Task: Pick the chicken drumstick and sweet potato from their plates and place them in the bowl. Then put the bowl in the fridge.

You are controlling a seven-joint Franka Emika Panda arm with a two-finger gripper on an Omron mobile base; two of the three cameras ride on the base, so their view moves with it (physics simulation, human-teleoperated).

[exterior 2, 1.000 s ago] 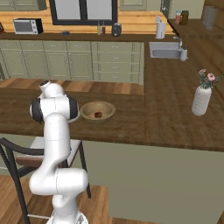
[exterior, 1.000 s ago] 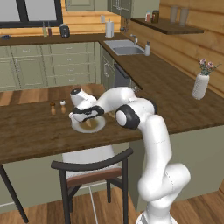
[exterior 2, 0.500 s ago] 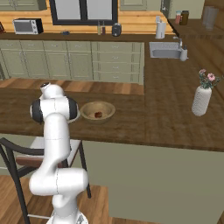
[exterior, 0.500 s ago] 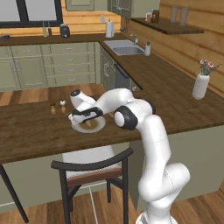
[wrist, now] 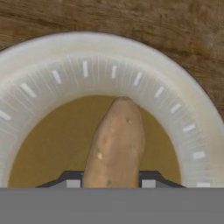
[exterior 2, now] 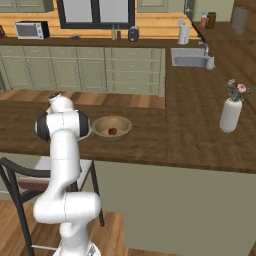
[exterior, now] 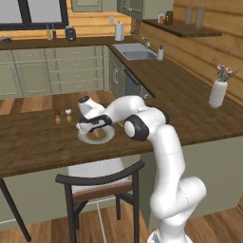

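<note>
1. at the left of the hand view, the left fingertip (wrist: 72, 180) stands right against the side of the sweet potato (wrist: 114, 144); whether it actually presses i cannot tell, so i judge the grasp is closing, not yet proven.
2. the sweet potato lies lengthwise between the two dark tips, near end between them, far end pointing toward the rim of its plate (wrist: 48, 65). the jaws are narrow, drawn in to the potato's flanks. a good grip here wants both tips on the widest part, squeezed evenly so the rounded lump doesn't squirt forward.
3. the right fingertip (wrist: 148, 180) sits just as close on the other side, so the grip looks centred; no sideways correction seems needed.
4. in the left base view the gripper (exterior: 95, 127) is down on the plate (exterior: 106, 137) on the wooden counter (exterior: 33, 142), with two small shakers (exterior: 63, 115) near its left; a straight lift should keep clear of them.
5. further right, in the right base view, the bowl (exterior 2: 112, 127) sits on the same counter with the chicken drumstick (exterior 2: 113, 131) already inside. the carry calls for lifting well above the bowl's thick rim, then lowering beside the drumstick, not on top of it.
</note>
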